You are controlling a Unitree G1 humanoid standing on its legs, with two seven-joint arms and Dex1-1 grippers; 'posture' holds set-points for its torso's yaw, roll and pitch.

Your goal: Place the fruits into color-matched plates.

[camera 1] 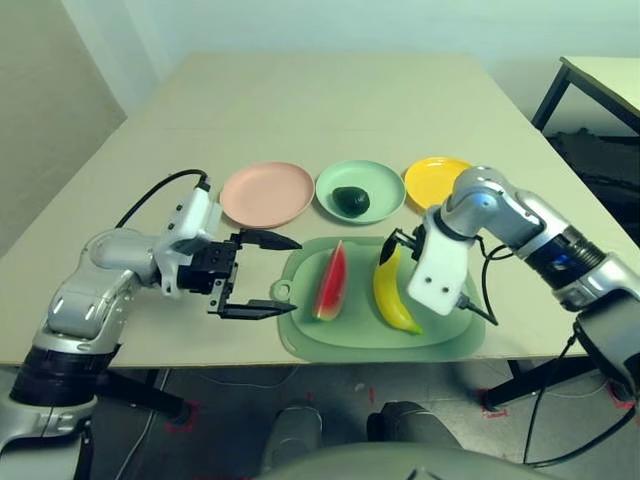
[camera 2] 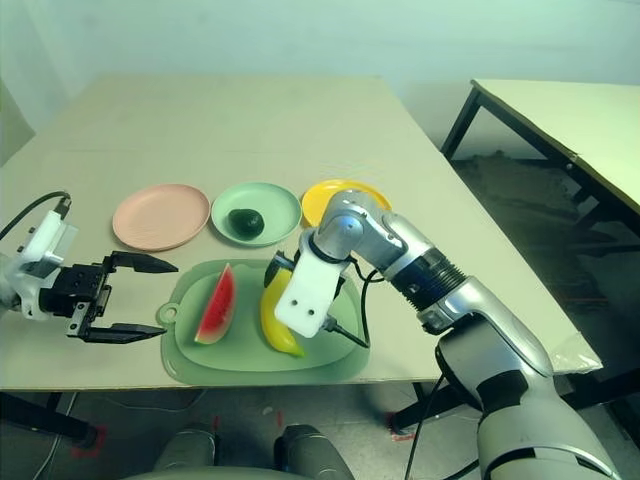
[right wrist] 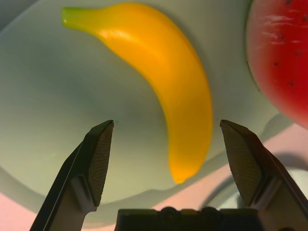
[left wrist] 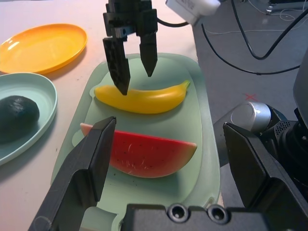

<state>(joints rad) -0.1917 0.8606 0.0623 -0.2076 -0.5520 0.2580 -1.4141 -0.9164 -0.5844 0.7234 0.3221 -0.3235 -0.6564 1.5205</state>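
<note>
The green avocado point(camera 1: 350, 200) lies in the mint green plate point(camera 1: 385, 177), between the pink plate point(camera 1: 267, 193) and the yellow plate point(camera 1: 437, 180). The watermelon wedge point(camera 1: 333, 282) and the yellow banana point(camera 1: 393, 292) rest side by side on a green mat point(camera 1: 360, 332) in front of the plates. My right gripper point(right wrist: 166, 124) hangs open just over the banana's far end, a finger on either side of it. My left gripper point(camera 1: 295, 275) is open at the mat's left edge, pointing at the watermelon, with nothing in it.
The mat's ring tab point(camera 1: 280, 291) sits right at the left gripper's fingertips. A black cable point(camera 1: 480, 300) loops from the right wrist over the mat's right side. The table's front edge runs just below the mat. A second table point(camera 1: 600, 80) stands at the far right.
</note>
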